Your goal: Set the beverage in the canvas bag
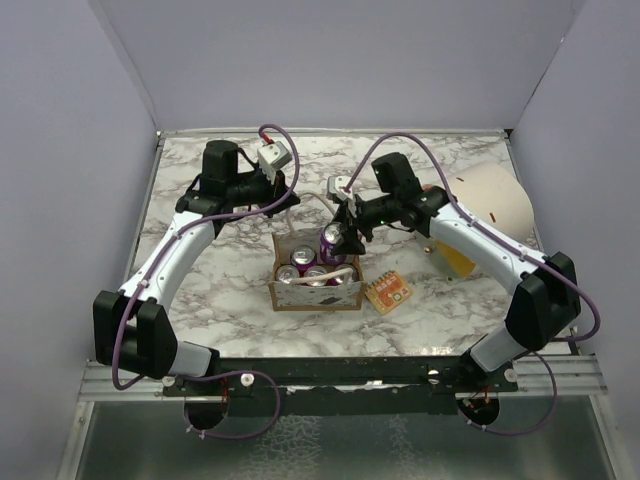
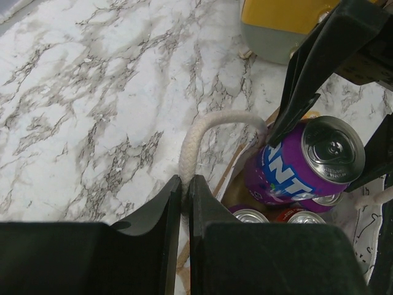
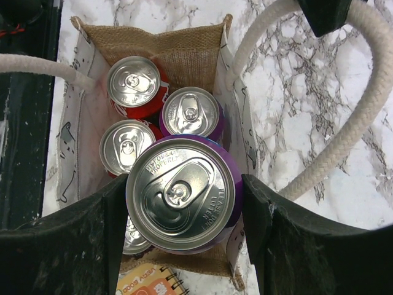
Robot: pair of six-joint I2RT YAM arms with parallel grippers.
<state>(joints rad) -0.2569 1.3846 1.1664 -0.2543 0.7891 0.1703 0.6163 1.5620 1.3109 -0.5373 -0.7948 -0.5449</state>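
1. Step in hand: the lowering. The right gripper (image 3: 182, 206) is clamped on the beverage (image 2: 301, 163), a purple can, one finger on each side of its body.
2. Position of the can: over the mouth of the canvas bag (image 1: 315, 295), centre of the top view. It is tilted in the left wrist view. I can't tell whether its base has passed the rim.
3. The left gripper (image 2: 184, 184) is closed on the white rope handle (image 2: 221, 120), pinching it aside, probably to hold the opening wide.
4. Inside the bag: a red can (image 3: 134, 83) and a purple-sided can (image 3: 190, 110) in the upper part of the right wrist view, a third can (image 3: 126, 147) below them, and a fourth half hidden under the held one.
5. Next move, as I judge it: straighten the can, ease it down into whatever slot lies beneath, then let go. That slot is hidden, so the room there is unconfirmed.
6. In the way: neighbouring can tops could catch the base, and the bag's soft side walls could fold in.
7. Around: an orange spiral notebook (image 1: 388, 291) lies just right of the bag. A yellow object (image 1: 455, 258) sits farther right.
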